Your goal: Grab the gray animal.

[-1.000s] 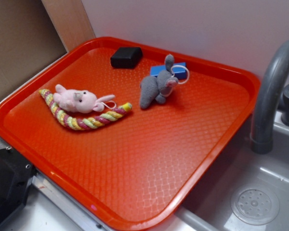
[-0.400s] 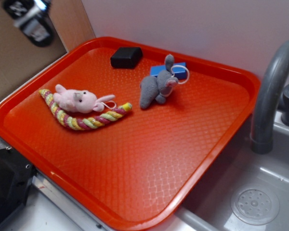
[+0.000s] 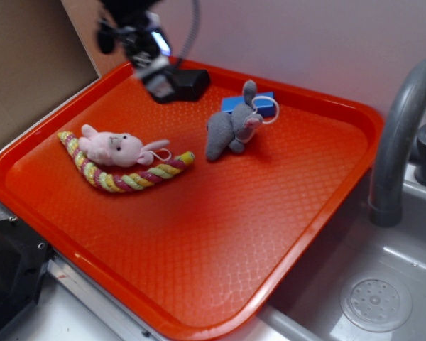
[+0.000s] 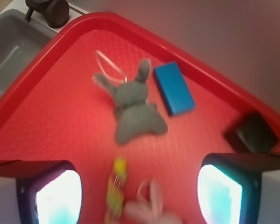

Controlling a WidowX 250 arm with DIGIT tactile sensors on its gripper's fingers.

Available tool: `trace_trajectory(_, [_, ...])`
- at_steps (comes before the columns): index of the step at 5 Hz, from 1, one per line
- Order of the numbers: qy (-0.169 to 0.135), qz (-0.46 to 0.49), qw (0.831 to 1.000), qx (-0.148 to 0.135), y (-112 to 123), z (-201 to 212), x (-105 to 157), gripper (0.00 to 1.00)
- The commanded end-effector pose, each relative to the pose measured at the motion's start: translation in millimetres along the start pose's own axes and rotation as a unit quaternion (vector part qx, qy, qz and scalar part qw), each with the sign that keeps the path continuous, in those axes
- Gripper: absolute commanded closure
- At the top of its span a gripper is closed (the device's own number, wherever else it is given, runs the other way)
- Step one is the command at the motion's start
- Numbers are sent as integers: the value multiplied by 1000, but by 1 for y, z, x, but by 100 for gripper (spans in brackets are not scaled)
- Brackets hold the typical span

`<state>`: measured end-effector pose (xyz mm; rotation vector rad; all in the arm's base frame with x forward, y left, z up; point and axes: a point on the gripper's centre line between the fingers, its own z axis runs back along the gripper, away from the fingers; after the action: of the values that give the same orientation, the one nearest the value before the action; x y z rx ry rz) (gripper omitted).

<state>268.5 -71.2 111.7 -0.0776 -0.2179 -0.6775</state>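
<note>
The gray animal (image 3: pixel 231 130) lies near the far edge of the red tray (image 3: pixel 199 270), its head close to the blue block (image 3: pixel 264 104) behind it and its white loop ring (image 3: pixel 268 111) on the side away from that block. The gripper (image 3: pixel 145 53) hangs blurred above the tray's far left corner, over the black block (image 3: pixel 188 84) — its fingers (image 4: pixel 53 193) stand wide apart in the wrist view and hold nothing. The step in hand looks to be the approach. To do it well, the gripper should centre over the toy's plump body, not the head, so the fingers straddle the soft torso and clear the blue block. The pink plush animal (image 3: pixel 117 148) and the striped rope (image 3: pixel 128 177) lie together toward the left edge — the rope's yellow end is close to the gray animal.
</note>
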Motion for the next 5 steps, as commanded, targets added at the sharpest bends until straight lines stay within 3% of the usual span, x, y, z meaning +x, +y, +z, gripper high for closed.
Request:
trace_trajectory(1, [27, -49, 998, 20, -5, -46, 37, 0])
trace_trajectory(4, [73, -79, 994, 21, -17, -84, 33, 0])
trace_trajectory(5, [78, -69, 994, 32, -16, -78, 30, 100])
